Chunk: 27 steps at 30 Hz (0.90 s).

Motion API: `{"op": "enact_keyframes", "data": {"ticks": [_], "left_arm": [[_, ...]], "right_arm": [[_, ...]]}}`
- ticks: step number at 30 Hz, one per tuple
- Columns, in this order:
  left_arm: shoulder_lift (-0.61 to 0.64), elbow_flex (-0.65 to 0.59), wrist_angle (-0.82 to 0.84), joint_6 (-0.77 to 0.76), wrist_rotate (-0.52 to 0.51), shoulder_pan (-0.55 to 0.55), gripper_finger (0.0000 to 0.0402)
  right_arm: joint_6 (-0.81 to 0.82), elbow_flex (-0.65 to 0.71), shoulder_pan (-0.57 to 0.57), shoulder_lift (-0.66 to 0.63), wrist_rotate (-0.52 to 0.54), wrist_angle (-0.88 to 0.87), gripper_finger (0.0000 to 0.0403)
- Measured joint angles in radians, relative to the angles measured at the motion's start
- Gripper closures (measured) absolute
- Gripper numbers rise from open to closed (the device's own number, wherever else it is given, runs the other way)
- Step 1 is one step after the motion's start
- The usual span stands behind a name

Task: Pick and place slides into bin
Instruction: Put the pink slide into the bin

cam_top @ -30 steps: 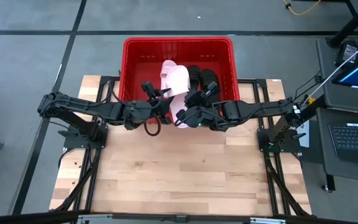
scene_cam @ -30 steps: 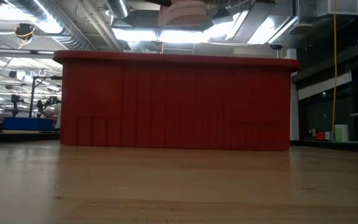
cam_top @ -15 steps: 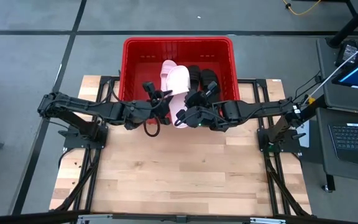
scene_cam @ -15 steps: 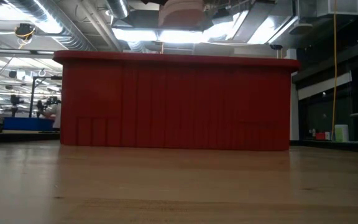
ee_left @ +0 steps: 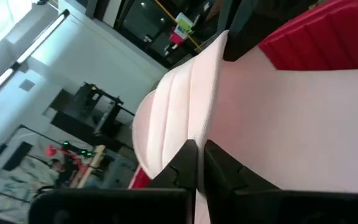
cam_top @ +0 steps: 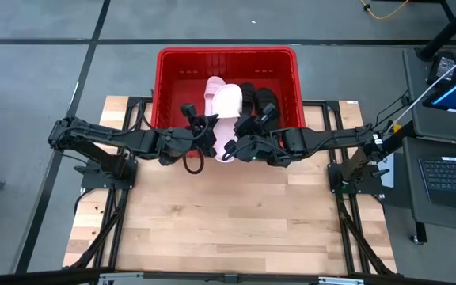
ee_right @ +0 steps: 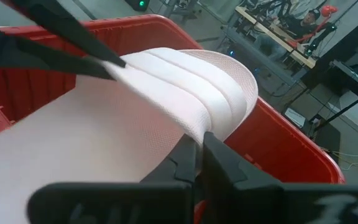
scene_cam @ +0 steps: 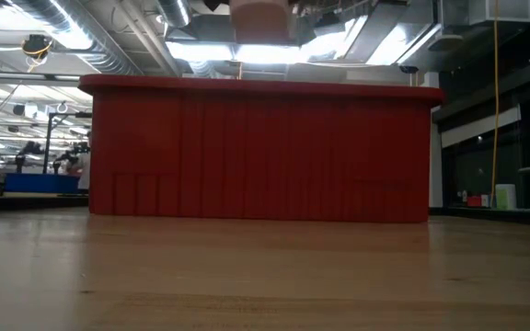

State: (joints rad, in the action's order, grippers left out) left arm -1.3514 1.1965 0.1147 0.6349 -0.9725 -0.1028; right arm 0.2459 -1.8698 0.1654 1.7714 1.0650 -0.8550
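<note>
Three slides (one pink [cam_top: 216, 96], two black [cam_top: 256, 103]) already down inside the red bin [cam_top: 169, 59]. Fourth pink slide [cam_top: 226, 142] carried over the bin opening, one end at the near rim: left gripper [cam_top: 206, 131] and right gripper [cam_top: 236, 147] both clamped on its edge, one at each side. Remaining, by estimate: lower, release. Task close to complete.
</note>
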Motion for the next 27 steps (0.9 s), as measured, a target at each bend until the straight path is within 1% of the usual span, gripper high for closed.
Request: {"op": "enact_keyframes", "data": {"ticks": [2,6,13,15,18,22,25,27], "left_arm": [[0.000,0.000,-0.001,0.021,-0.022,0.000,0.0397],[0.000,0.000,0.001,0.026,-0.030,0.008,0.0397],[0.001,-0.002,0.001,0.116,-0.126,0.051,0.0398],[0.004,-0.002,0.001,0.128,-0.131,0.063,0.0398],[0.017,-0.002,0.001,0.138,-0.111,0.081,0.0398],[0.056,-0.002,0.035,0.137,-0.045,0.107,0.0398],[0.105,-0.002,0.095,0.112,-0.001,0.139,0.0398],[0.144,-0.002,0.137,0.078,0.034,0.168,0.0398]], "right_arm": [[-0.005,0.000,0.000,0.000,-0.012,0.001,0.0373],[-0.007,0.000,0.000,0.000,-0.015,0.001,0.0351],[0.005,0.000,0.010,0.000,-0.020,0.001,0.0328],[0.004,0.000,0.010,0.000,-0.020,0.001,0.0322],[0.000,0.000,0.010,0.000,-0.020,0.000,0.0315],[-0.020,0.000,0.010,-0.007,-0.031,0.000,0.0314],[-0.021,0.000,0.010,-0.030,-0.066,0.000,0.0335],[-0.028,0.000,0.010,-0.047,-0.073,-0.004,0.0365]]}}
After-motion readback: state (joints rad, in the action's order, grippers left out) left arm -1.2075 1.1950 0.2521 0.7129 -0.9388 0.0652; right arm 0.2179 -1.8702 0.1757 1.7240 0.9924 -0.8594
